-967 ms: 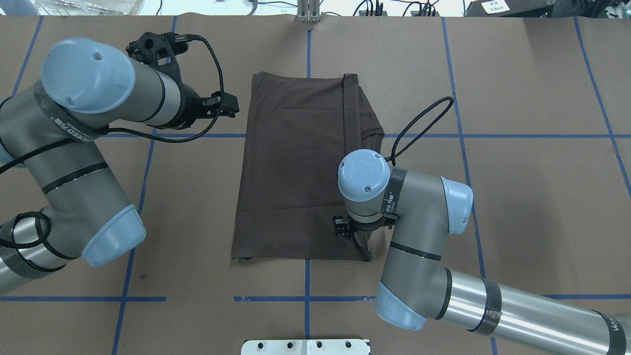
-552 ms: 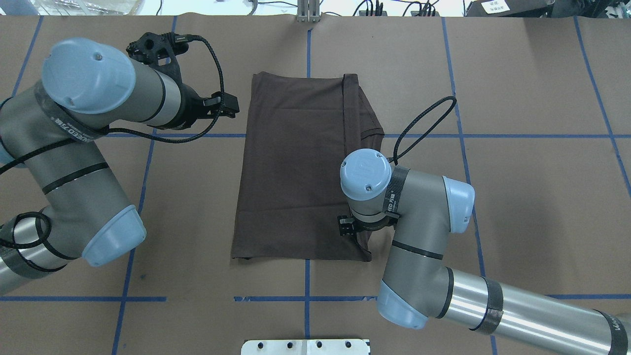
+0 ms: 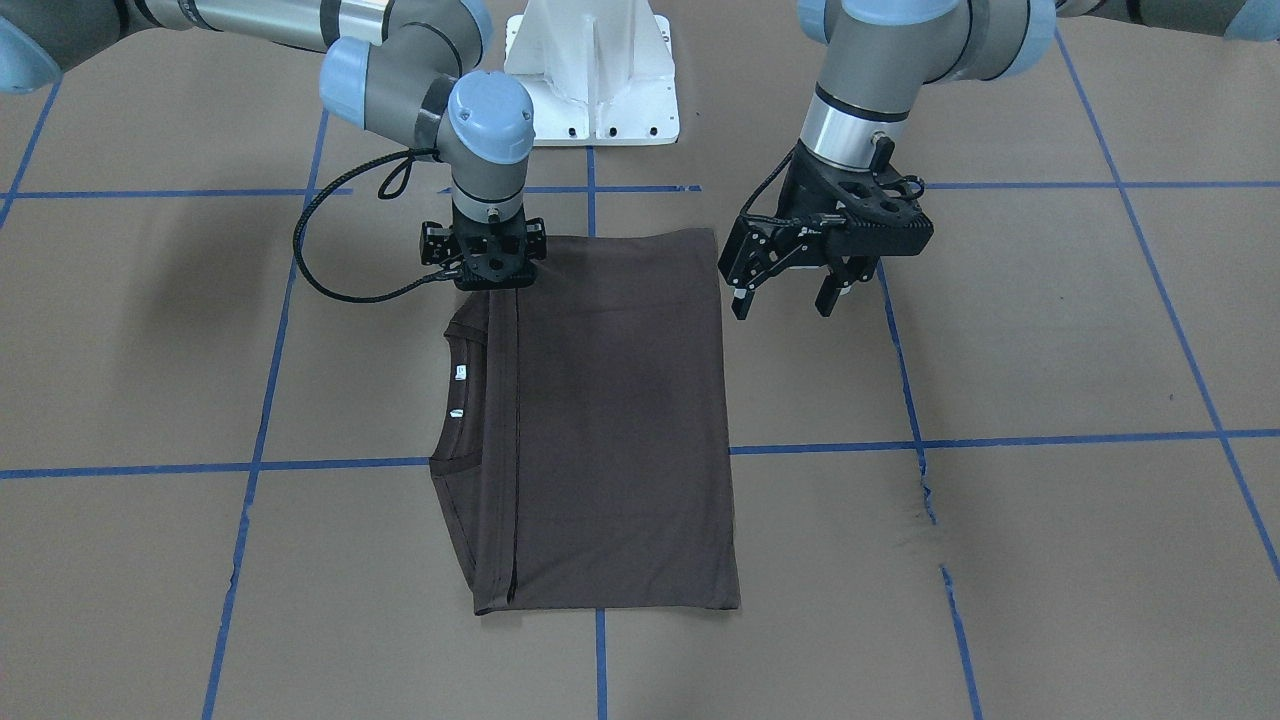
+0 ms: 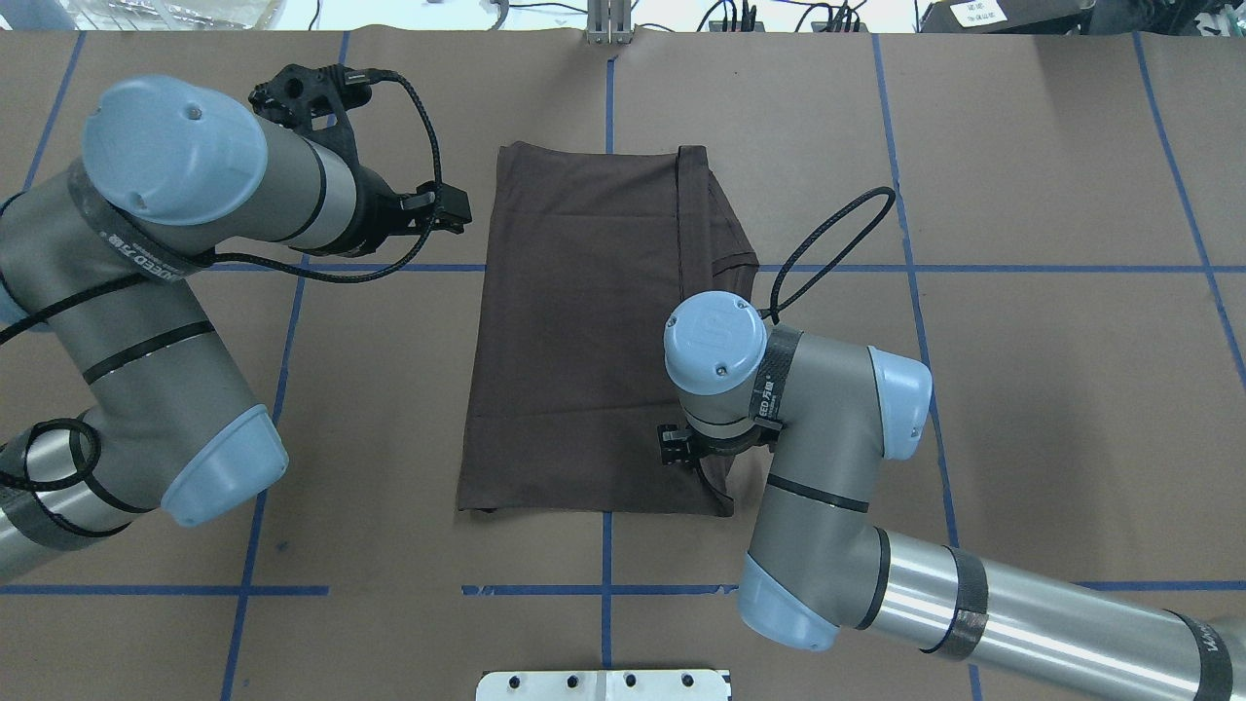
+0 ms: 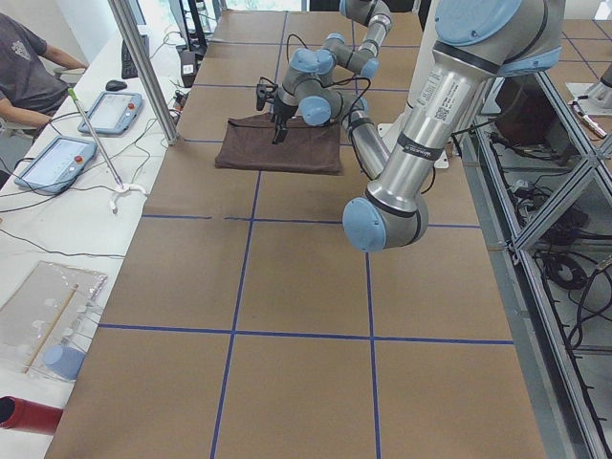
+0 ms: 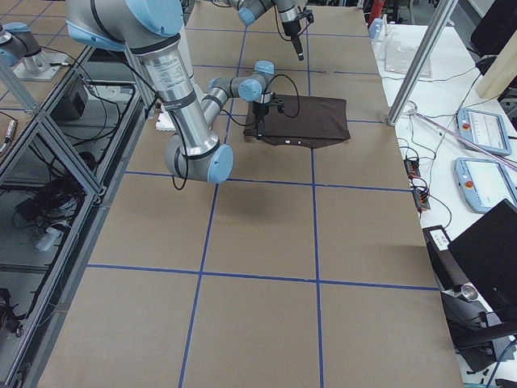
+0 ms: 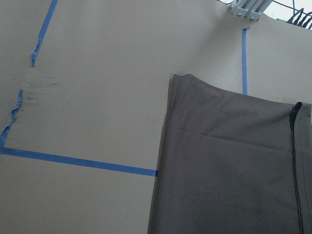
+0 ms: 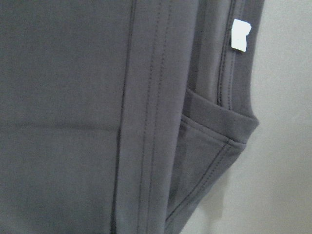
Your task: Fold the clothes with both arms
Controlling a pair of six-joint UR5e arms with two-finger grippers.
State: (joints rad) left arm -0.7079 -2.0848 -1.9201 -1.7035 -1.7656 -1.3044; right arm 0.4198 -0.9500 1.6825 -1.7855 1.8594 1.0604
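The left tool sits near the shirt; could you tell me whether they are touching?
Apart. The overhead view shows bare table between the left tool and the shirt; its jaws stand open.

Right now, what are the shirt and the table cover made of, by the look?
T-shirt: soft knit fabric, likely cotton jersey; matte, drapes flat, stitched hems. Table cover: brown paper, probably kraft; matte, scuffed beside the blue tape.

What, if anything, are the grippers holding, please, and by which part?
The left gripper holds nothing, jaws open. The right gripper sits on the T-shirt edge nearest the robot; whether it grips cannot be told.
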